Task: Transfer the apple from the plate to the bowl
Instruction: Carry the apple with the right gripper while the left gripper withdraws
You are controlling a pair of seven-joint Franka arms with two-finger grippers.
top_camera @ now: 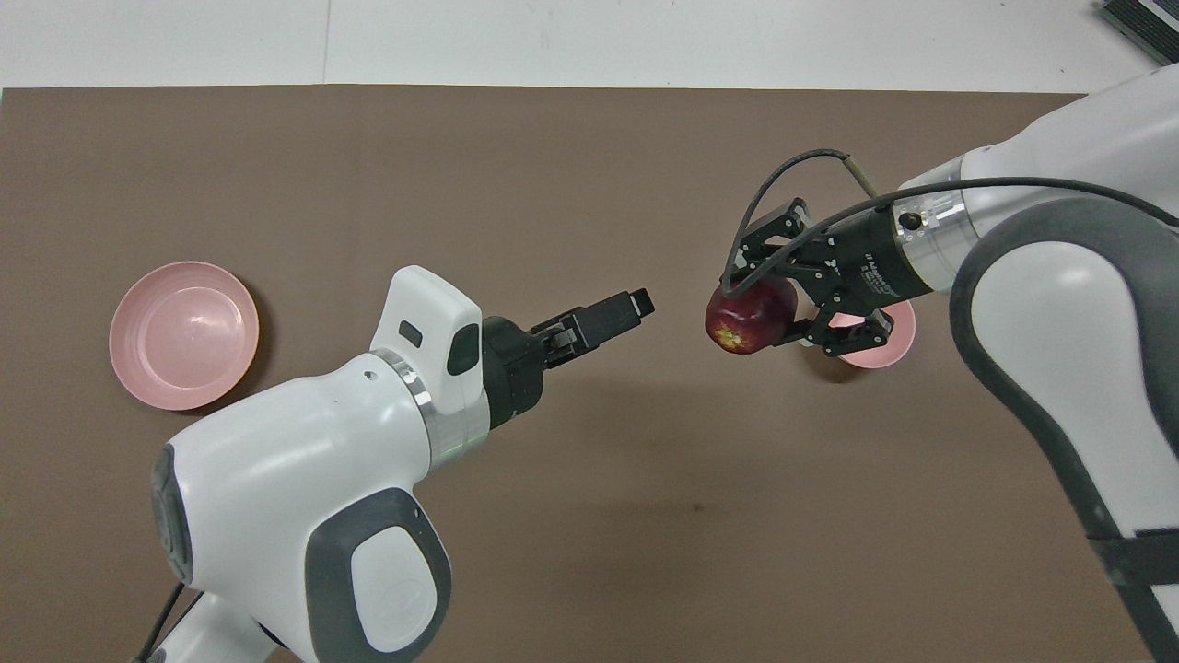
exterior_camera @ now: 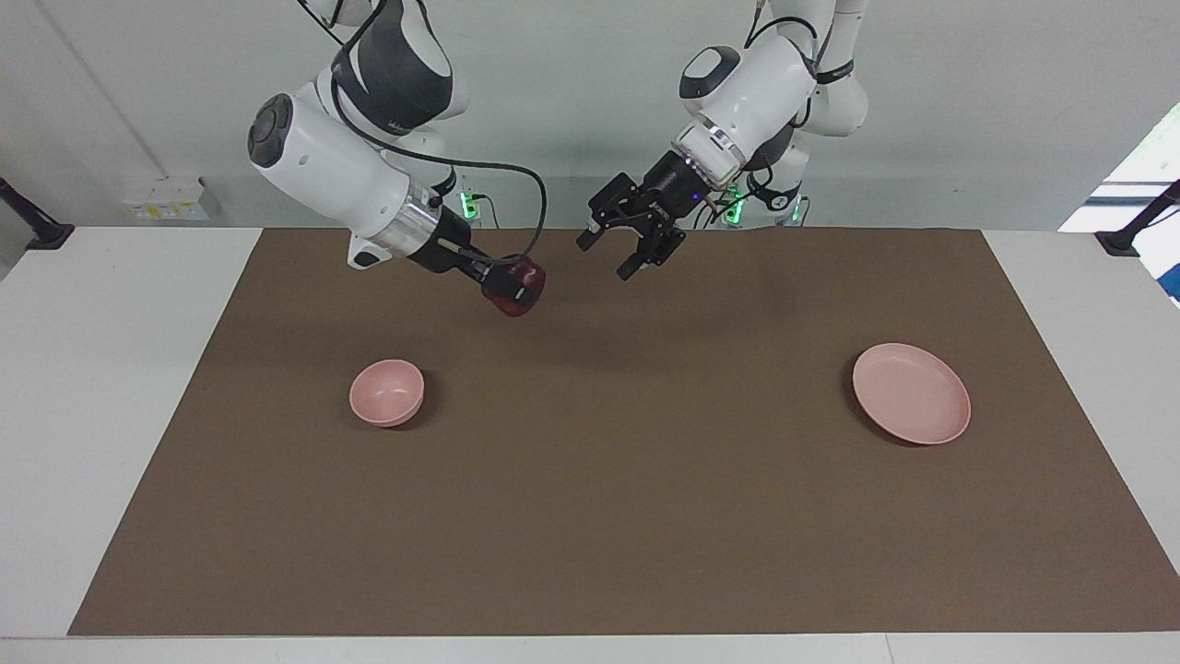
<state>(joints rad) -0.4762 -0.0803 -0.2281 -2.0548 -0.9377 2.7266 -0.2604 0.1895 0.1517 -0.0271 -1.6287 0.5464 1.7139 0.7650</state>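
The dark red apple (exterior_camera: 513, 288) (top_camera: 741, 319) hangs in the air with my right gripper (exterior_camera: 518, 282) (top_camera: 757, 311) shut on it, over the brown mat. It is closer to the bowl than to the plate. The small deep pink bowl (exterior_camera: 387, 393) stands on the mat toward the right arm's end; in the overhead view my right gripper hides most of the bowl (top_camera: 892, 344). The flat pink plate (exterior_camera: 911, 395) (top_camera: 184, 335) lies bare toward the left arm's end. My left gripper (exterior_camera: 602, 261) (top_camera: 636, 302) is open and holds nothing, raised over the mat's middle near the robots.
A brown mat (exterior_camera: 590, 516) covers most of the white table (exterior_camera: 111, 415). Both arms' bulky links hang over the robots' end of the mat. A dark object (top_camera: 1142, 23) pokes in at the table's corner farthest from the robots, at the right arm's end.
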